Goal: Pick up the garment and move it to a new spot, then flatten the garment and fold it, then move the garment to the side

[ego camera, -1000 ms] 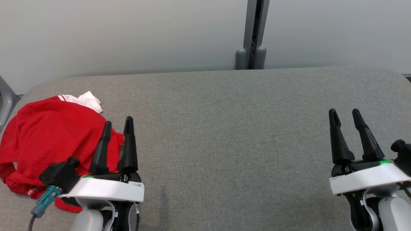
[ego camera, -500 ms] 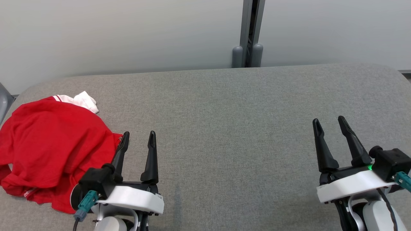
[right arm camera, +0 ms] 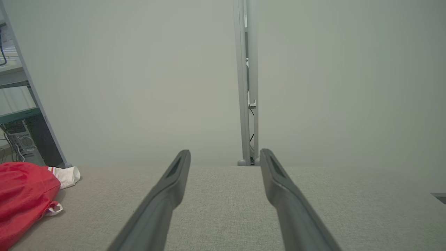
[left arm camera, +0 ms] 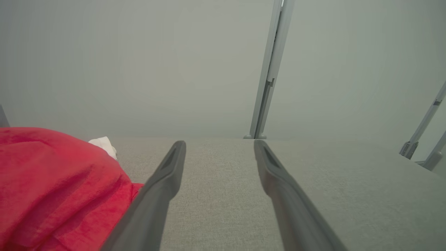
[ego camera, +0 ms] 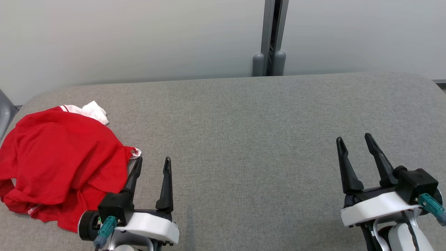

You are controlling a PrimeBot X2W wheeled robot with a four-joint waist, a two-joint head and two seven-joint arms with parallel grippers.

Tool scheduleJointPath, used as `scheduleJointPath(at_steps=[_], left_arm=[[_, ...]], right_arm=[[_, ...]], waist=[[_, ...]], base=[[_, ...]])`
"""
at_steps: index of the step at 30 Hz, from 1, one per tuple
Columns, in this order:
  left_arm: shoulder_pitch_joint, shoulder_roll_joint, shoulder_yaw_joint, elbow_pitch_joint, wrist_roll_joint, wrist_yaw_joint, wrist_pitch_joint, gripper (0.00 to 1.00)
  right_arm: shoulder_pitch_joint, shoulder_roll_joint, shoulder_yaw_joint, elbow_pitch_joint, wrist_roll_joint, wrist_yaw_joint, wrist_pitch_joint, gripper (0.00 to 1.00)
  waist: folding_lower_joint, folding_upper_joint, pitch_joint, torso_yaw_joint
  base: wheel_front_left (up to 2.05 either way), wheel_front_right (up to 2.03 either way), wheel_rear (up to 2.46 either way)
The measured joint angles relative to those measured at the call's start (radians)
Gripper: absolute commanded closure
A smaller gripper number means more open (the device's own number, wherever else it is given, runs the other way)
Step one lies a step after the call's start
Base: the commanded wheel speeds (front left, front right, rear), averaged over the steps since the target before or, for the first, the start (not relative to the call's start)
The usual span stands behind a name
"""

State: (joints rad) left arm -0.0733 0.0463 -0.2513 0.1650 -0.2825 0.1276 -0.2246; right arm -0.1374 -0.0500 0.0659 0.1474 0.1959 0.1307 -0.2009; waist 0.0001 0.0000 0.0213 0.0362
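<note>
Garment (ego camera: 59, 164), red with white trim, is seen in the head view bunched in a loose heap at the left end of the grey table (ego camera: 244, 139); no neat fold is made out, so the first step, the pick-up, is judged to be in hand and not yet done. The left gripper (ego camera: 153, 159) is held just beside the heap's right edge, jaws spread wide with nothing between them; the right gripper (ego camera: 353, 136) is held well apart at the table's right, likewise wide open and empty.

In the left wrist view the red cloth is found at the lower left, close against the finger on that side, though contact cannot be told; bare table lies between the fingers.

In the right wrist view the heap is shown far off at the left edge, a white cuff (right arm camera: 66, 176) lying beside it; for the next move the left gripper would need to be swung over the cloth, lowered and closed on a raised fold.
</note>
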Motion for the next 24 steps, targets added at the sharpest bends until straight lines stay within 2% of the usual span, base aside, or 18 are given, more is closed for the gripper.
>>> scheduleJointPath(at_steps=[24], left_arm=[[0.002,0.001,-0.02,0.009,0.144,0.023,-0.034,0.0]], right_arm=[[-0.008,0.003,0.02,0.035,-0.131,0.0,-0.057,0.0]], waist=[[0.0,0.0,-0.006,0.008]], base=[[0.0,0.0,0.0]])
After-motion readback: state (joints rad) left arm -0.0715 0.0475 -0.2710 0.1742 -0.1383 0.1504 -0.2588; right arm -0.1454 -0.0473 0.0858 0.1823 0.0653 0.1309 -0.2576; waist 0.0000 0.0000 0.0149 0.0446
